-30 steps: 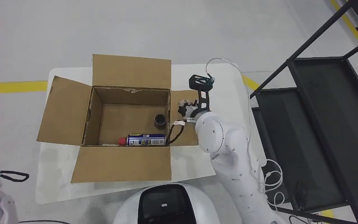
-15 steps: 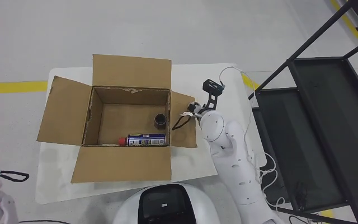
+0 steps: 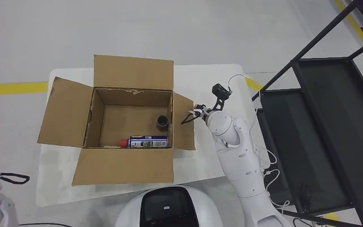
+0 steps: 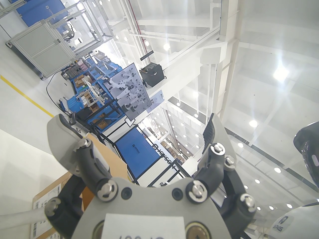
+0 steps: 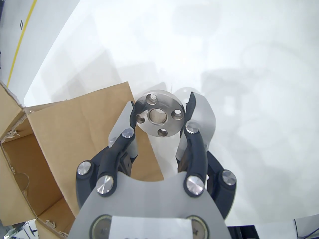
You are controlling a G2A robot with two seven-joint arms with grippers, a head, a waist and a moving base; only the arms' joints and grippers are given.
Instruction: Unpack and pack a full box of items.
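1. White table (image 3: 215, 79) with rounded corners, carrying the box.
2. Large brown cardboard box (image 3: 133, 74), upright on the table with all four flaps folded outward and mostly bare cardboard floor inside.
3. Right gripper (image 3: 195, 112), at the end of a white arm, over the table just beside the box's right-hand flap and outside the box. Black-padded fingers (image 5: 189, 108) clamped on opposite edges of a round silver metal flange (image 5: 170, 124).
4. Left gripper (image 4: 135, 128), pointing up toward a bright ceiling (image 4: 261, 38), fingers spread wide with nothing between them.
5. Blue cylindrical spray can (image 3: 148, 142) with a red cap, lying on its side inside the box along the near wall.
6. Flange: a flat disc with a centre bore and four smaller holes, held above the flap's outer edge and the tabletop. Not touching the table.
7. Short dark cylinder (image 3: 162, 121), open at the top, standing inside the box near the right wall, apart from the spray can.
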